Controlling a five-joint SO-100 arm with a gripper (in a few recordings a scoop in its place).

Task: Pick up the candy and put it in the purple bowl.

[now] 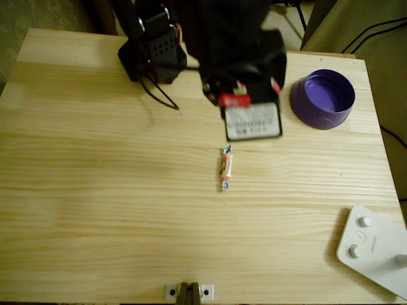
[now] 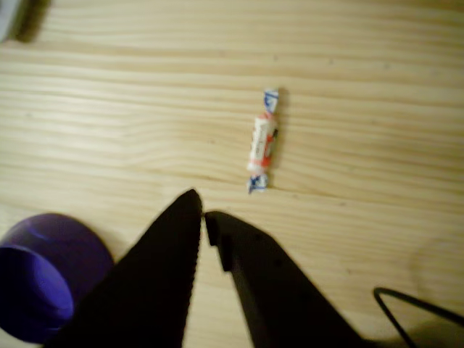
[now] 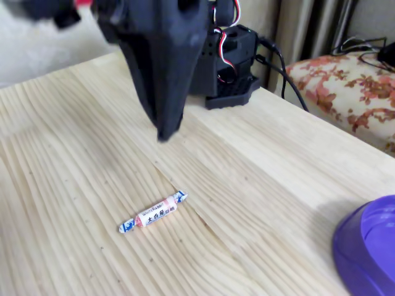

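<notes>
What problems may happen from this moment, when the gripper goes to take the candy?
1. The candy is tiny and lies flat on the table; the nearly shut gripper may push it away unless it opens first.
2. The fingertips may press into the wood.
3. The purple bowl sits near the table's far corner in the overhead view, so a loosely held candy might drop on the way.

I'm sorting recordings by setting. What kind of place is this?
Probably a home room, not a lab: a pale wooden table with the purple bowl and candy, beside a floral upholstered seat and curtains.
</notes>
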